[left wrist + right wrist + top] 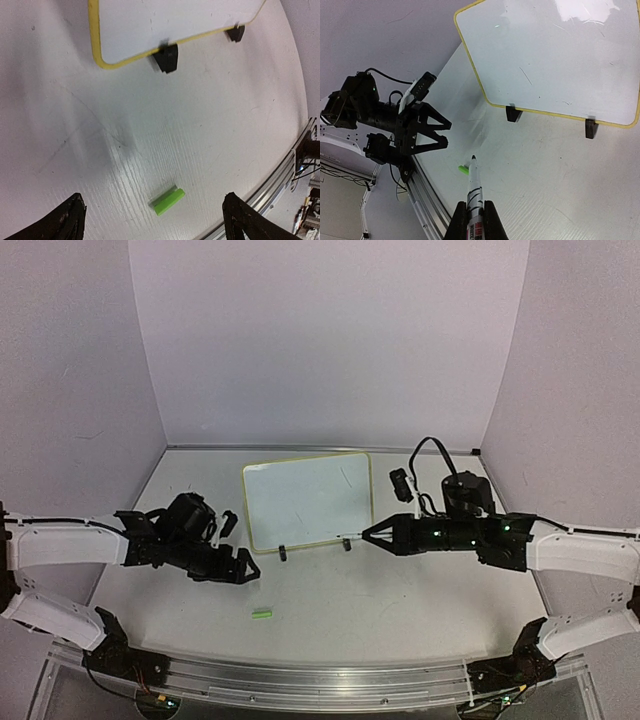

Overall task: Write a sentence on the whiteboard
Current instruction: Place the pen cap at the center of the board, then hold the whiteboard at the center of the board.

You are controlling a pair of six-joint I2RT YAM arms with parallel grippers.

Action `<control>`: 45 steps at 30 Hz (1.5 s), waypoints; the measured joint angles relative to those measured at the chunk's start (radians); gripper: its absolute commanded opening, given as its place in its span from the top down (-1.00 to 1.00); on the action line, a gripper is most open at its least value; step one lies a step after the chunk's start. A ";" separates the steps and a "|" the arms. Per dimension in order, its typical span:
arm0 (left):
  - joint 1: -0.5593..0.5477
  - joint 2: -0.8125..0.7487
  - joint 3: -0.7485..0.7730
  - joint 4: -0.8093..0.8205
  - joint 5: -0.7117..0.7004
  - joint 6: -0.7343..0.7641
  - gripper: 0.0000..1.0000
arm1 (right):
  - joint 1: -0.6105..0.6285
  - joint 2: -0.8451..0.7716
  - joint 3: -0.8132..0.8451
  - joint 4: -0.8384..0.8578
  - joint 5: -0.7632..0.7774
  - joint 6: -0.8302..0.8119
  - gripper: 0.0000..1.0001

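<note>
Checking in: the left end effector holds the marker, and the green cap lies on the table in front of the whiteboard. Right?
Not quite. The right end effector holds the marker, as the right wrist view shows; the left end effector is open and empty. The green cap does lie on the table in front of the whiteboard.

Plain matte pale-lilac back wall panel (330,340), with matching left side panel (70,370) and right side panel (585,370) angled outward. Flat white tabletop (400,610) with fine grain texture and faint scuff lines. Soft even light, weak shadows. Thin grey metal strip (250,448) along the back wall base. Ribbed aluminium rail (330,680) along the near table edge.
</note>
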 measured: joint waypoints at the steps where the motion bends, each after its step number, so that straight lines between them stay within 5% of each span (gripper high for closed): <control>1: 0.031 -0.010 0.020 -0.023 0.021 0.016 -0.89 | 0.011 0.015 0.013 0.002 0.006 -0.002 1.00; 8: 0.311 0.036 0.305 -0.201 0.243 0.206 -0.84 | 0.055 0.176 0.106 0.065 0.012 0.007 1.00; 15: 0.526 0.169 0.448 -0.180 0.479 0.371 -0.76 | 0.056 0.377 0.321 0.109 0.002 0.015 1.00; 27: 0.569 0.356 0.588 -0.087 0.656 0.598 -0.17 | 0.043 0.682 0.670 0.138 -0.059 0.025 1.00; 36: 0.569 0.449 0.654 -0.099 0.668 0.676 0.03 | 0.025 0.760 0.745 0.136 -0.073 0.031 1.00; 45: 0.569 0.519 0.689 -0.094 0.742 0.666 0.45 | 0.015 0.768 0.757 0.136 -0.060 0.032 1.00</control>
